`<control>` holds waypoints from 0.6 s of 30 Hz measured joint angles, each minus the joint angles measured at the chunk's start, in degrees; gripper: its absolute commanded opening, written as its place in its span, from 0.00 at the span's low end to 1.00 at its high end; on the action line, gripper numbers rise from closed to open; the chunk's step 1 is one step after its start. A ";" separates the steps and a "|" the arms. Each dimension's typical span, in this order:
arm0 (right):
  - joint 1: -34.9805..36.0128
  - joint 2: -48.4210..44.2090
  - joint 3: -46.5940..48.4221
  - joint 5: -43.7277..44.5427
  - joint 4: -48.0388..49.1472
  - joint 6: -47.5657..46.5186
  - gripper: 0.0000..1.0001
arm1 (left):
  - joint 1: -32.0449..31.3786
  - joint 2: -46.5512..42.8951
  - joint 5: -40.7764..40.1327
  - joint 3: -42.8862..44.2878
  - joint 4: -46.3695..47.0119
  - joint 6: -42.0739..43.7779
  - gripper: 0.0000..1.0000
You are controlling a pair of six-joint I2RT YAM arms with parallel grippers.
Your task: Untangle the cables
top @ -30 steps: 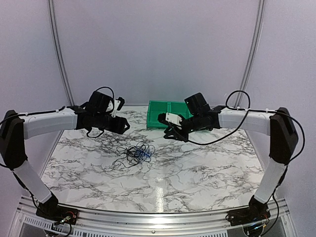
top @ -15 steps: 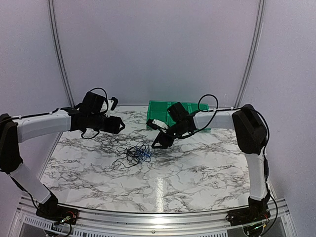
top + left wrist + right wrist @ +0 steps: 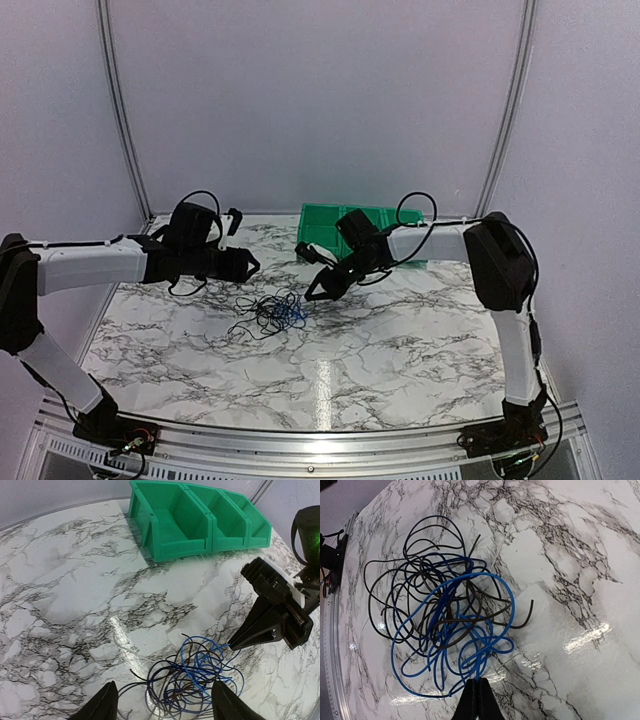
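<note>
The cables [image 3: 275,313] lie as one small tangle of thin black and blue wires on the marble table; they also show in the left wrist view [image 3: 195,675] and the right wrist view [image 3: 445,610]. My left gripper [image 3: 250,265] hangs open above the tangle's left side, its fingers wide apart in its own view [image 3: 164,707]. My right gripper [image 3: 308,297] is shut, and its tip [image 3: 477,697] touches a blue loop at the tangle's right edge. It also shows in the left wrist view [image 3: 231,645]. I cannot tell whether a strand is pinched.
Green bins [image 3: 345,232] stand in a row at the back of the table, behind the right arm; they also show in the left wrist view [image 3: 200,520]. The table's metal rail [image 3: 320,440] runs along the near edge.
My right gripper has swung left and down from beside the bins to the tangle's right edge. My left gripper has barely moved.
</note>
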 measured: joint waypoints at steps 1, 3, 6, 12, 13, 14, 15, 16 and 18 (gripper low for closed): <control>0.00 -0.33 -0.04 -0.46 0.02 0.28 0.00 | -0.81 -0.15 0.00 -1.05 1.31 -0.63 0.67; 0.00 -1.68 -0.37 -1.49 0.11 1.01 0.00 | -3.02 -0.20 -0.20 -2.58 3.93 -1.81 0.68; 0.00 -4.90 -1.11 -2.91 0.59 1.73 0.00 | -6.88 -0.09 -1.46 -3.61 7.80 -3.17 0.68; 0.00 -9.40 -1.22 -5.31 2.16 2.01 0.00 | -12.22 3.91 -5.07 -3.65 16.55 -6.14 0.63; 0.00 -9.62 -1.36 -5.70 2.43 2.10 0.00 | -12.55 5.14 -5.49 -3.65 17.55 -6.67 0.62; 0.00 -9.66 -1.46 -5.86 2.49 2.16 0.00 | -12.72 6.49 -5.79 -3.61 18.34 -7.13 0.62; 0.00 -9.70 -1.77 -6.01 2.73 2.19 0.00 | -12.85 7.61 -6.03 -3.58 18.80 -7.61 0.62; 0.00 -9.75 -2.16 -6.10 2.84 2.21 0.00 | -13.07 8.87 -6.23 -3.50 19.12 -8.07 0.62; 0.00 -9.77 -2.89 -6.19 2.89 2.25 0.00 | -13.35 11.21 -6.75 -3.48 19.96 -9.22 0.62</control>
